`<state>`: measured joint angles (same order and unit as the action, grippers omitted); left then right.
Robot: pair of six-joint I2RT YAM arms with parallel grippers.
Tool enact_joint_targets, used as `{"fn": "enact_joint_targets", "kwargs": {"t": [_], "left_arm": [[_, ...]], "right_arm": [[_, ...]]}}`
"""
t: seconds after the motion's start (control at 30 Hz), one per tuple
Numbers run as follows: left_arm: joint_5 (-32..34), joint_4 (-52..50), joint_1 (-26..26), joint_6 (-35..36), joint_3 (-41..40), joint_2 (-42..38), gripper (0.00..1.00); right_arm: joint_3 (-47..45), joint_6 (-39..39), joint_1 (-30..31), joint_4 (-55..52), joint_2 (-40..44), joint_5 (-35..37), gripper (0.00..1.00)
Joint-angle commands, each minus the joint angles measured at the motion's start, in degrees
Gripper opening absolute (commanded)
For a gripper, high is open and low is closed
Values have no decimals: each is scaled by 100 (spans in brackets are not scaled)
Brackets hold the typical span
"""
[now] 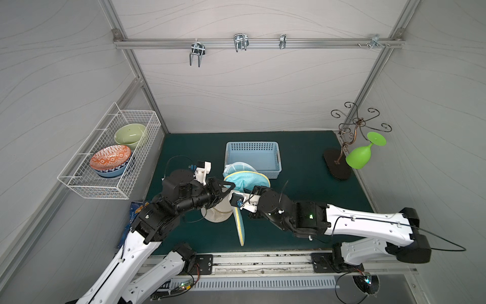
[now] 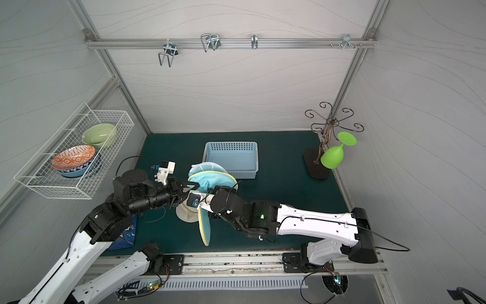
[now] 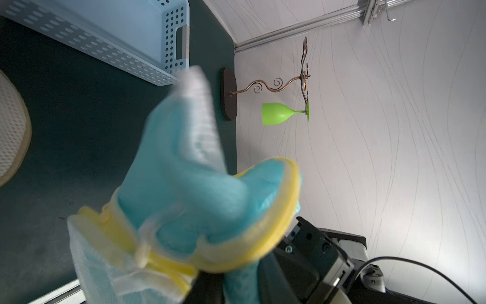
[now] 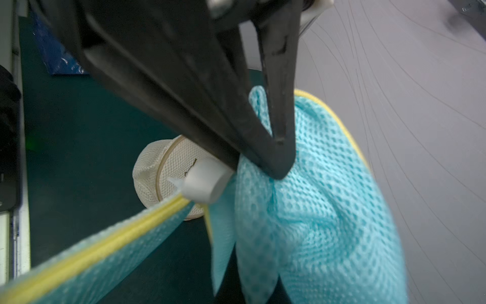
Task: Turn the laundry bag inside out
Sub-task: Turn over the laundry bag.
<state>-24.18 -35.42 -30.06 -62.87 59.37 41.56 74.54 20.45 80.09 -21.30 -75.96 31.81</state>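
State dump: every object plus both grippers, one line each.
laundry bag, held up off the mat, yellow-edged mouth open, one flap hanging
right gripper, shut on the laundry bag's blue mesh
left gripper, at the bag's rim, open or shut unclear
blue basket, upright, empty
green goblet, hanging upside down from the rack
white mesh bag, lying on the mat
bowls, sitting in the wire basket

The basket (image 1: pixel 252 158) is sitting mid-rear on the mat (image 1: pixel 315 189). The laundry bag (image 1: pixel 247 180) is hanging just before it, above a second mesh bag (image 1: pixel 217 214) lying on the mat. A wire rack (image 1: pixel 94 188) is hanging on the left wall, holding bowls (image 1: pixel 110 158). At right rear a stand (image 1: pixel 338 164) is carrying a goblet (image 1: pixel 357 158).
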Motion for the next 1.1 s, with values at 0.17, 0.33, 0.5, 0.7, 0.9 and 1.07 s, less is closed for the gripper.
{"fn": "enact_joint_targets", "kwargs": {"t": [0.17, 0.33, 0.5, 0.7, 0.9, 1.07], "left_arm": [[1483, 197, 93, 1582, -94, -715, 50], [1487, 830, 97, 1952, -965, -1367, 49], [1351, 1226, 71, 1922, -1472, -1827, 46], [1287, 2270, -69, 1545, -2296, -2183, 46], [2228, 2365, -1221, 2367, -1830, -1204, 45], [2490, 2685, -1672, 2542, -1838, -649, 44]], "right_arm": [[801, -4367, -2008, -1192, 22, -2866, 0], [1016, -5167, -2628, -1185, -421, -3168, 0], [1269, -5489, -2768, -1142, -960, -3191, 0], [2372, -4838, -2697, -2012, -1789, -1999, 0], [4429, -2949, -1820, -3917, -3101, 805, 0], [4765, -2458, -1651, -4564, -3419, 1591, 0]]}}
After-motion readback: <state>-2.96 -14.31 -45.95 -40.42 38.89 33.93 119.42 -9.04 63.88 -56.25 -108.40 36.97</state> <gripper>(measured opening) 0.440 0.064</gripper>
